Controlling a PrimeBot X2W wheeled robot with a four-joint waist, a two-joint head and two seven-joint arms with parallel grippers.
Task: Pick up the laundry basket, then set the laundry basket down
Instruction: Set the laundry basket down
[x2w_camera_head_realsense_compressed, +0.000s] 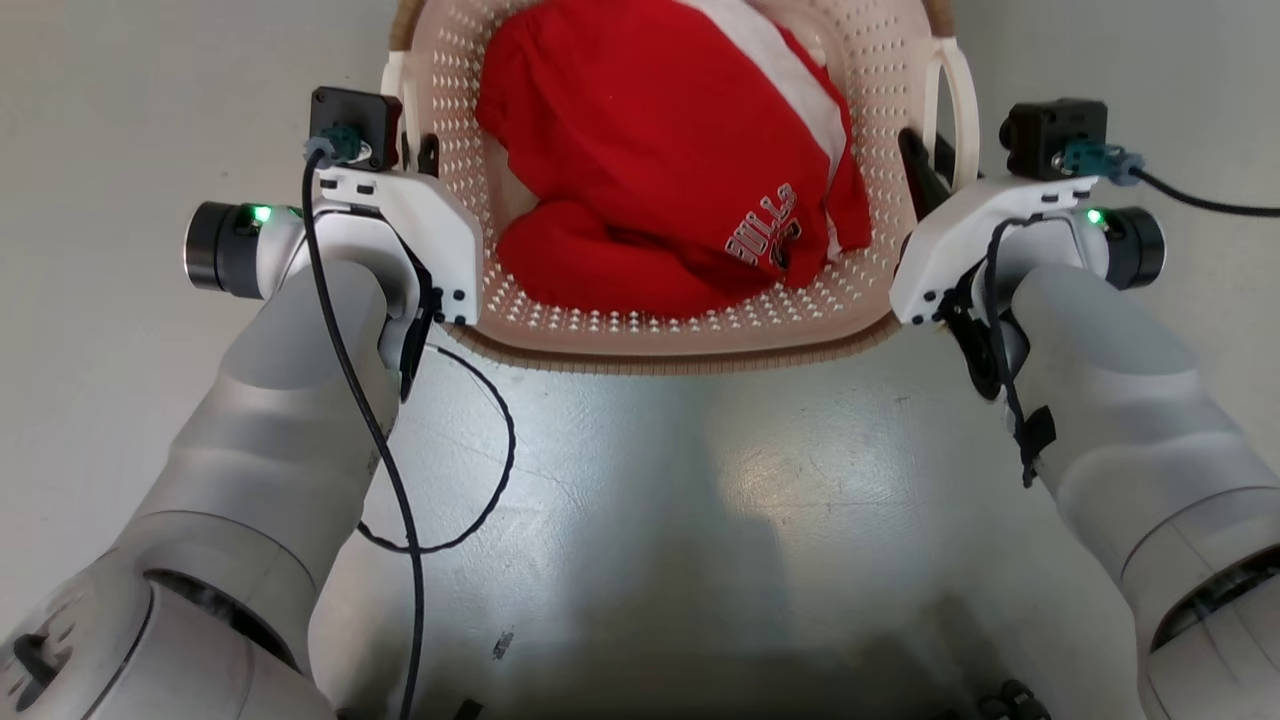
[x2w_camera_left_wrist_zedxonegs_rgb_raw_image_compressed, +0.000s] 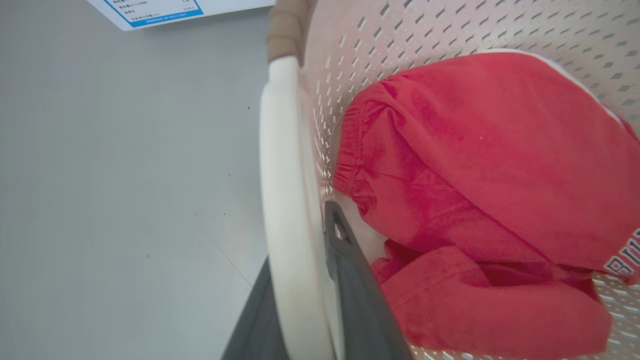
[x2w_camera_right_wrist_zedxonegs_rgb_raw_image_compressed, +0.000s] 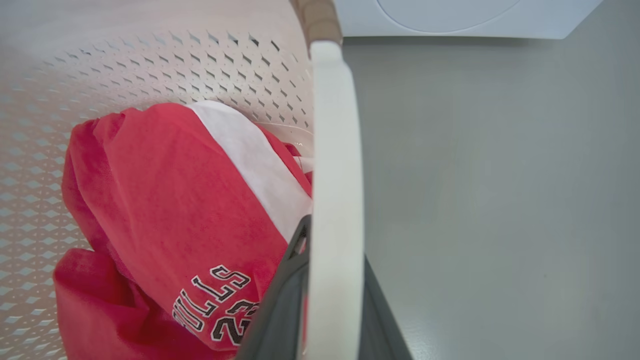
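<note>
Inventory: one laundry basket (x2w_camera_head_realsense_compressed: 700, 325); two white handles (x2w_camera_head_realsense_compressed: 958, 100), at 9 and 3 o'clock; two grippers, left gripper (x2w_camera_left_wrist_zedxonegs_rgb_raw_image_compressed: 300, 240) and right gripper (x2w_camera_right_wrist_zedxonegs_rgb_raw_image_compressed: 335, 245); red clothing (x2w_camera_head_realsense_compressed: 650, 150), piece count indeterminate.

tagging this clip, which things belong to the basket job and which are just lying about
job:
cream perforated plastic laundry basket, brown woven rim
left gripper, right gripper, shut on its white handles

lying about:
red-and-white fabric garment inside basket
white appliance front
blue-edged paper label
</note>
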